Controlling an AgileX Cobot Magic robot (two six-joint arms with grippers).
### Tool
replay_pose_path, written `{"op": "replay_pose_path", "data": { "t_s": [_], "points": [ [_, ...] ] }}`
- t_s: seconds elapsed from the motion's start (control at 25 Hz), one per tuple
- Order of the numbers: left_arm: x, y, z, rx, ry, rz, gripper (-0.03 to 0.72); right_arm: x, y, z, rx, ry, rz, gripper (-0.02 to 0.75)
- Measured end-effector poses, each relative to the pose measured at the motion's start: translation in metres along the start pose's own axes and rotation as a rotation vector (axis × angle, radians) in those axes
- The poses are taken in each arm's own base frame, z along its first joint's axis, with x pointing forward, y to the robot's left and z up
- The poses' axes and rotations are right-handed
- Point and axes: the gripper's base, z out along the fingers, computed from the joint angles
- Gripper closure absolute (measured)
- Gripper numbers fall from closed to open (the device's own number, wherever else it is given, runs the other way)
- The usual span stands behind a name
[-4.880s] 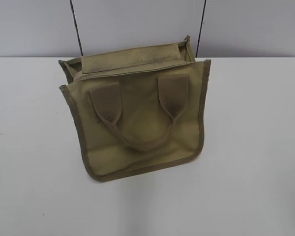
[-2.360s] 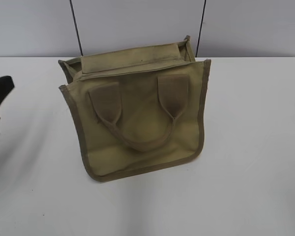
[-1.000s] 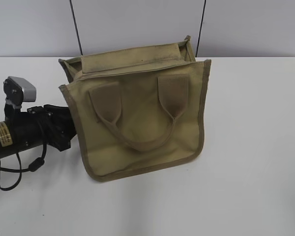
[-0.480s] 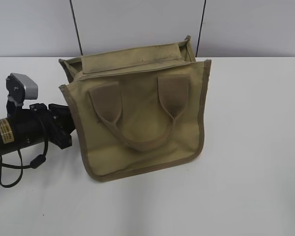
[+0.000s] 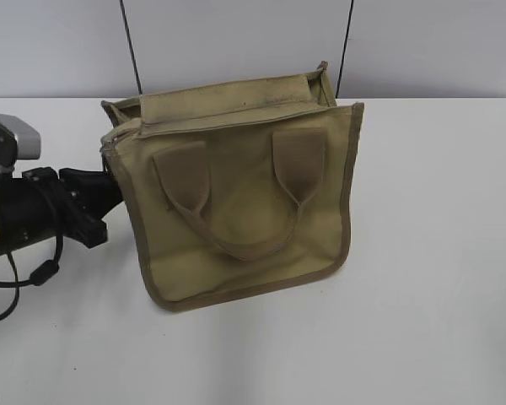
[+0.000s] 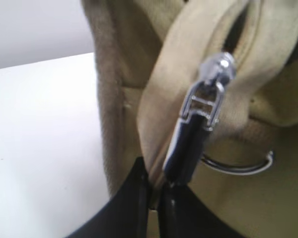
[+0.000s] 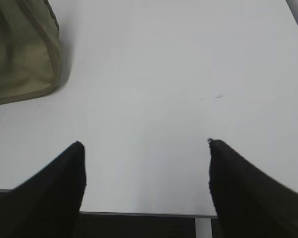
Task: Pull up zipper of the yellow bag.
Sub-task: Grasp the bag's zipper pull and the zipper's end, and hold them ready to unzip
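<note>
Zipper work is only at its beginning, as I judge it: the small silver metal pull tab of the zipper [image 6: 201, 111] is already taken between the two black fingers of the left gripper [image 6: 156, 186], which are pressed together on the lower end of the tab, but the dark slit above the slider looks not closed, so most of the pull seems to be left. On the left of the exterior view the left gripper [image 5: 101, 181] comes in low and nearly level over the white table [image 5: 438, 253], with its wrist camera on top, and its tip meets the upper left corner of the squarish khaki-yellow canvas bag [image 5: 236, 202]. This yellow bag stands in the middle of the table, leaning back a little, with its one short looped handle toward the camera and the flat top panel behind it. In the left wrist view a thin silver metal ring [image 6: 238, 166] hangs on the fabric just beside the tab. I cannot tell from these pictures how long the open part of the zip line is. Further right, the right gripper [image 7: 146, 171] is not seen in the exterior view; its own camera shows the jaws spread wide apart, holding nothing, low over bare table, with only a corner of the bag at the upper left, well apart from it.
</note>
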Motion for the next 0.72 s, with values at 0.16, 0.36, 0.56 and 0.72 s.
{"op": "replay_pose_path", "data": {
  "t_s": [0.16, 0.36, 0.56, 0.72],
  "points": [
    [-0.014, -0.001, -0.005, -0.020, -0.008, 0.041, 0.683, 0.000, 0.000, 0.000, 0.000, 0.000, 0.000, 0.174],
    [-0.013, -0.001, -0.007, -0.030, 0.021, 0.054, 0.685, 0.000, 0.000, 0.000, 0.000, 0.000, 0.000, 0.174],
    [-0.022, 0.000, -0.010, -0.064, 0.000, 0.113, 0.686, -0.001, 0.001, -0.001, -0.006, -0.005, 0.017, 0.174],
    [-0.032, 0.001, -0.015, -0.104, 0.000, 0.190, 0.686, -0.021, 0.001, -0.009, -0.013, -0.009, 0.026, 0.174]
  ]
}}
